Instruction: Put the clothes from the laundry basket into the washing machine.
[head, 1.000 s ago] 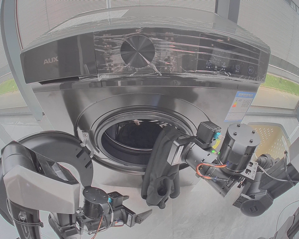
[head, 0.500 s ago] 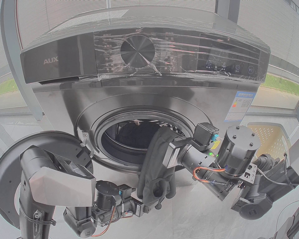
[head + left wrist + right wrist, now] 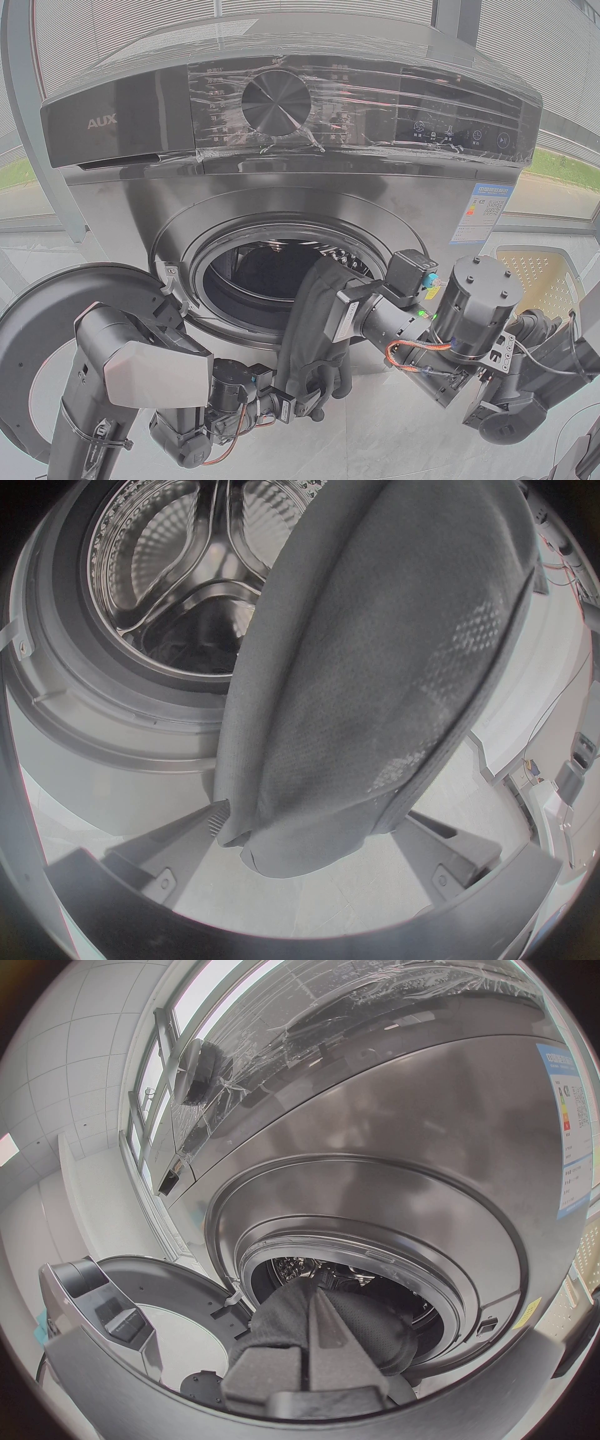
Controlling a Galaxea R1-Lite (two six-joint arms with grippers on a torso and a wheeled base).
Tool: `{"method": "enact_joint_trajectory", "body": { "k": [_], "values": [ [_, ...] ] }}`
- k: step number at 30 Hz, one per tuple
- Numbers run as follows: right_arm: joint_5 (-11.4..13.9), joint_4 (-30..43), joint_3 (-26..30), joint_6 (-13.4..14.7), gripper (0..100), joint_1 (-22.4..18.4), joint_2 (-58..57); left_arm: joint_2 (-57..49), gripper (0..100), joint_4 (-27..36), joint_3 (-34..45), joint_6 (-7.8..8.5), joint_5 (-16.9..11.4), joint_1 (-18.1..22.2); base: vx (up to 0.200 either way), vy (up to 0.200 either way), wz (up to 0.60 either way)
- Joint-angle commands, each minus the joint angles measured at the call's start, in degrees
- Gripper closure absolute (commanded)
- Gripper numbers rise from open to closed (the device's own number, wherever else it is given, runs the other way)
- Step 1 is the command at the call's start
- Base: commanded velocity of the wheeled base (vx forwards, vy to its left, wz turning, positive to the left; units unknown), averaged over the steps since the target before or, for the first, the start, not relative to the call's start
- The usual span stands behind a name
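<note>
Head view: the washer (image 3: 300, 181) stands with its door (image 3: 37, 325) swung open to the left. Dark clothes (image 3: 275, 269) lie inside the drum. The right gripper (image 3: 337, 306) sits at the right rim of the opening, and a dark garment (image 3: 309, 337) hangs from it down the washer's front. The left gripper (image 3: 307, 402) is at the garment's lower end. A pale perforated basket (image 3: 544, 269) stands at the far right (its inside is hidden behind the right arm).

Left wrist view: the garment (image 3: 375, 667) drapes in front of the steel drum (image 3: 169, 567). Its bottom hem hangs between the left gripper's (image 3: 319, 839) jaws, which are spread wide and not closed on the cloth. Something dark lies low in the drum.

Right wrist view: the right gripper (image 3: 312, 1335) has its jaws pressed together on the garment (image 3: 375, 1329), which is bunched at the near edge of the drum opening. The door (image 3: 169, 1310) lies open to the left.
</note>
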Motion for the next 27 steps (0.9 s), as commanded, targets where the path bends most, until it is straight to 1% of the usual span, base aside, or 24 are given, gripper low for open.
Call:
{"method": "enact_joint_trajectory", "body": {
  "k": [1, 7, 10, 13, 14, 15, 17, 20, 21, 22, 23, 24, 25, 27],
  "values": [
    [0.0, -0.1, 0.3, 0.0, 100, 0.1, -0.2, 1.6, 100, -0.3, -0.8, -0.02, 0.0, 0.4, 0.0, 0.0, 0.0],
    [-0.1, -0.1, 1.7, 0.1, 100, -0.4, -0.5, 1.0, 100, -0.3, -1.8, -0.1, 0.3, 1.3, 0.0, 0.0, 0.0],
    [-0.1, -0.1, 4.1, 0.2, 100, -1.6, -1.0, -2.3, 100, -0.3, -0.5, -0.02, 0.5, 2.7, 0.0, 0.0, 0.0],
    [0.0, 0.0, 7.5, 0.1, 100, -3.7, -2.7, -9.0, 100, -0.3, 4.1, -0.28, 0.6, 3.1, 0.0, 0.0, 0.0],
    [0.0, 0.0, 7.7, 0.1, 100, -3.8, -2.8, -9.5, 100, -0.3, 4.3, -0.28, 0.6, 3.1, 0.0, 0.0, 0.0],
    [0.0, 0.1, 9.9, 0.1, 100, -5.0, -4.0, -14.7, 100, -0.3, 7.9, -0.37, 0.3, 3.1, 0.0, 0.0, 0.0],
    [0.2, 0.1, 12.4, 0.0, 100, -6.5, -5.4, -20.8, 100, -0.3, 12.1, -0.19, 0.0, 2.9, 0.0, 0.0, 0.0],
    [0.7, 0.7, 15.9, 0.1, 100, -7.1, -7.0, -29.0, 100, -0.3, 17.2, -0.19, -0.3, 2.1, 0.0, 0.0, 0.0],
    [0.8, 0.7, 16.6, 0.0, 100, -7.1, -7.3, -30.0, 100, -0.3, 17.8, -0.19, -0.3, 1.9, 0.0, 0.0, 0.0],
    [1.0, 0.8, 18.8, 0.0, 100, -7.1, -8.1, -33.1, 100, -0.3, 19.8, -0.28, -0.4, 1.6, 0.0, 0.0, 0.0],
    [1.1, 0.8, 19.1, 0.0, 100, -7.1, -8.3, -33.6, 100, -0.3, 20.2, -0.28, -0.4, 1.6, 0.0, 0.0, 0.0],
    [1.8, 0.5, 20.8, 0.1, 100, -7.1, -8.8, -36.8, 100, -0.2, 22.4, -0.28, -1.4, 1.7, 0.0, 0.0, 0.0],
    [1.9, 0.5, 21.2, 0.1, 100, -7.1, -8.8, -37.1, 100, -0.2, 22.5, -0.28, -1.5, 1.7, 0.0, 0.0, 0.0],
    [3.6, 0.2, 25.0, 1.0, 100, -7.5, -9.1, -41.6, 100, -0.2, 24.6, -0.54, -4.1, 2.2, 0.0, 0.0, 0.0]
  ]
}}
